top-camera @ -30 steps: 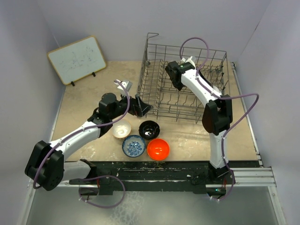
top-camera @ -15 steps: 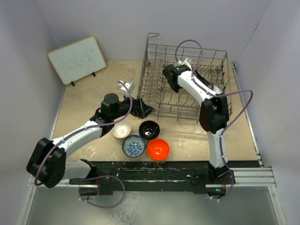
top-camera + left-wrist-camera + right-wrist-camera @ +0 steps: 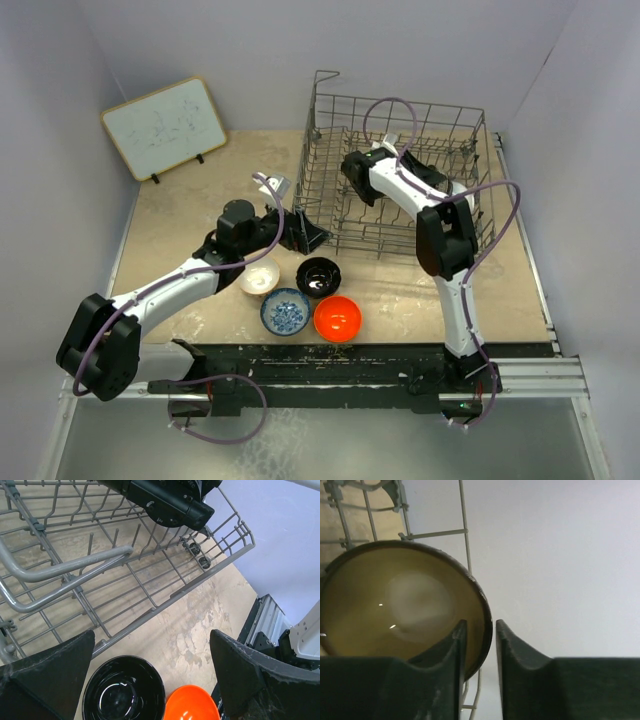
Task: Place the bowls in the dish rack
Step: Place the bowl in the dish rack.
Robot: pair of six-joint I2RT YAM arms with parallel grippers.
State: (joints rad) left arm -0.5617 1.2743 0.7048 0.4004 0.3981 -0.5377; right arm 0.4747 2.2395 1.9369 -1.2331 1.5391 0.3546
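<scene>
Grey wire dish rack [image 3: 400, 215], glossy black bowl [image 3: 318, 276], orange-red bowl [image 3: 337, 318], blue-and-white patterned bowl [image 3: 285, 312], cream bowl [image 3: 260, 277], dark-rimmed tan bowl [image 3: 402, 605], mottled beige desk [image 3: 175, 225].

overhead and close wrist views, common dish rack [image 3: 380, 225]

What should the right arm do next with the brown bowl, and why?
Probably open the right end effector wider, then back straight off. The bowl already sits among the rack wires, and its rim lies between the fingers with a gap on one side.
</scene>
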